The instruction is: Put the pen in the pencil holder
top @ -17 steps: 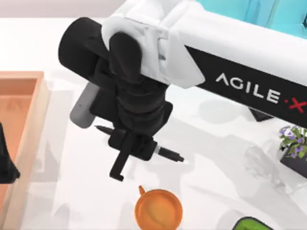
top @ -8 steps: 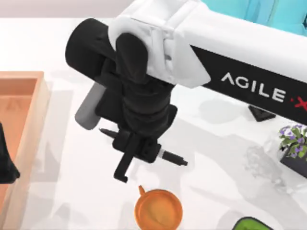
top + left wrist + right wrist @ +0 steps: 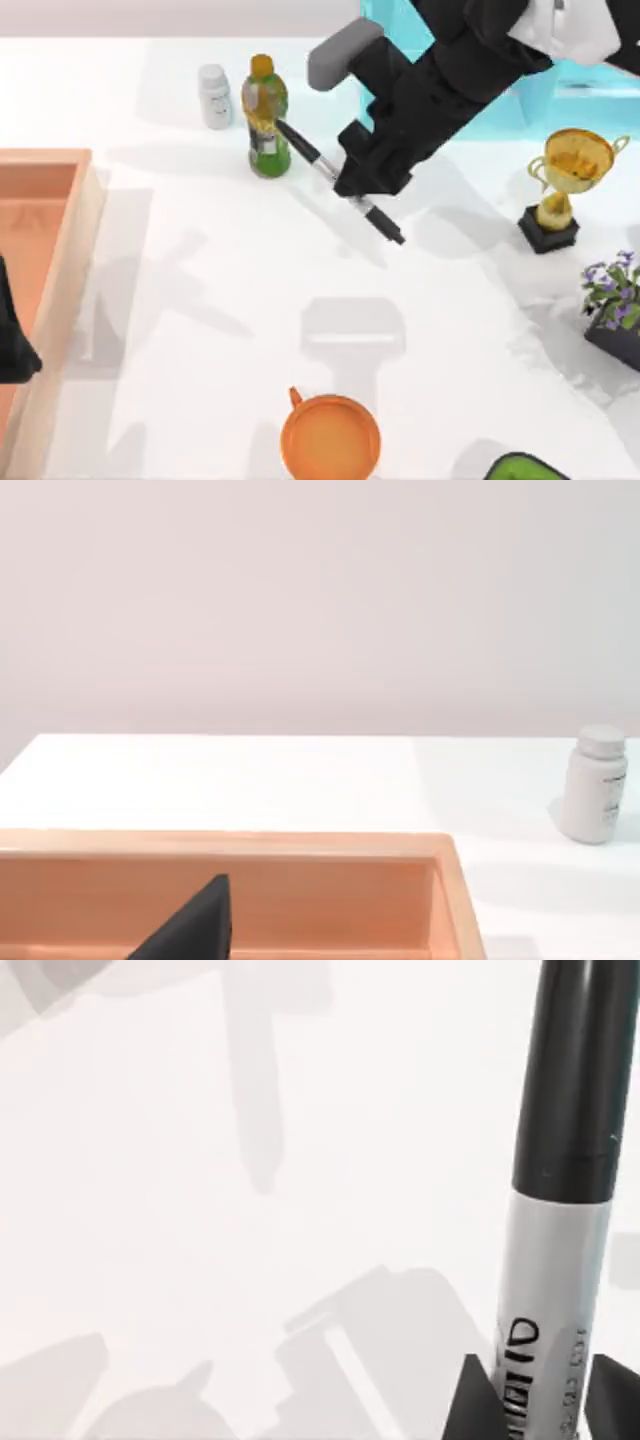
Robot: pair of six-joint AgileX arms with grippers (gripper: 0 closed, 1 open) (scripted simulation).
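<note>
Pen (image 3: 340,182) crosswise in right hand (image 3: 362,182)

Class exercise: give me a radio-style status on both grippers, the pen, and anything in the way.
Right gripper shut on pen, held above the table near the bottle. Left gripper parked over the wooden tray. Nothing blocking.

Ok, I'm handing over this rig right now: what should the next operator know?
Right gripper: shut on the pen, lifted above the table near its far edge, beside the green bottle.
Left gripper: parked over the wooden tray at the left.
Done: pen picked up, gripped at its grey barrel.
Left: carry it to the pencil holder and drop it in. No holder is identifiable here, so locate it first.
</note>
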